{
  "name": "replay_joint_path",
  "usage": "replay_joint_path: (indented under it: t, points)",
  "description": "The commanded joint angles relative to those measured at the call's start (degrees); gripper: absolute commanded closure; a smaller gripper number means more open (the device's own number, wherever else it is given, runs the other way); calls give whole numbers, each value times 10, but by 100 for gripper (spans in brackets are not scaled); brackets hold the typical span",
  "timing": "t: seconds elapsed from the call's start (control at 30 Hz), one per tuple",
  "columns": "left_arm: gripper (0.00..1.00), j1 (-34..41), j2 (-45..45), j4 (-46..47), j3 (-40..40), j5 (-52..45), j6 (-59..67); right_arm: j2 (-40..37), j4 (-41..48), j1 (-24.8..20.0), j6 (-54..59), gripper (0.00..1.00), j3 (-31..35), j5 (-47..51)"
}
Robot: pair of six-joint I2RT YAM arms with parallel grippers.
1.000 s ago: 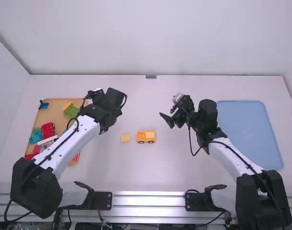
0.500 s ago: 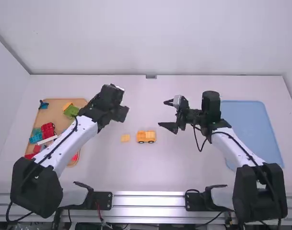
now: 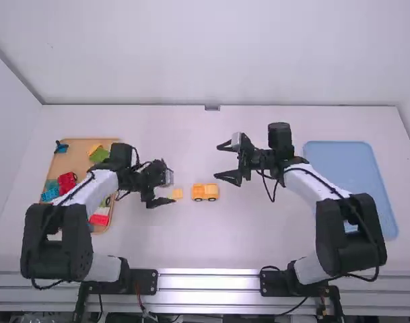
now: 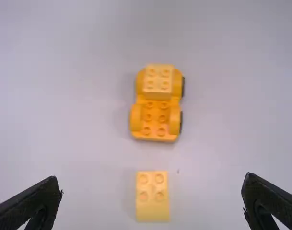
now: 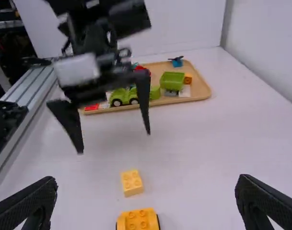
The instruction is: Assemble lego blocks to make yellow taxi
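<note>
My left gripper is open at the left side of the small yellow block. Right of that block stands an orange-yellow wheeled car base, a gap between them. From the left wrist, the open left gripper has the loose block between its spread fingers, not gripped; the car base carries a paler block on one end. Behind and right of the car, my right gripper is held open and empty. In the right wrist view, that gripper spans the loose block and car base farther off.
A tan tray of colourful bricks, including a green piece and a red one, lies at the left, partly under the left arm. On the right is a blue tray, close to the right arm.
The left gripper has come nearer the camera, turned, and now stands beside the small block. My right gripper has turned sideways and shifted left. Block and car base have stayed put.
</note>
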State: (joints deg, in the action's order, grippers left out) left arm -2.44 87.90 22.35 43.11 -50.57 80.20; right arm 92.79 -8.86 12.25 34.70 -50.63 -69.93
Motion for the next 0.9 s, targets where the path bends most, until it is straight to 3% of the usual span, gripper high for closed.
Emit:
replay_joint_path:
  t: [0.0, 0.23, 0.37, 0.5, 0.6, 0.87]
  points:
    - [1, 1, 33, -51, -33, -59, 54, 2, -3, -3, 3, 1, -24, -5]
    - [1, -14, 148, -194, -44, -68, -55, 2, -21, 1, 3, 2, -23, -1]
    - [0, -16, 206, -192, -21, -90, -42, 2, -25, 1, 3, 1, -23, -1]
    - [10, -16, 252, -202, -6, -90, -37, 2, -24, 2, 3, 1, -23, 11]
    - [18, -18, 260, -205, -5, -83, -37, 2, -24, 2, -3, 2, -23, 31]
    - [23, -32, 260, -151, -6, -71, 56, 2, -25, 2, -1, 2, -23, 44]
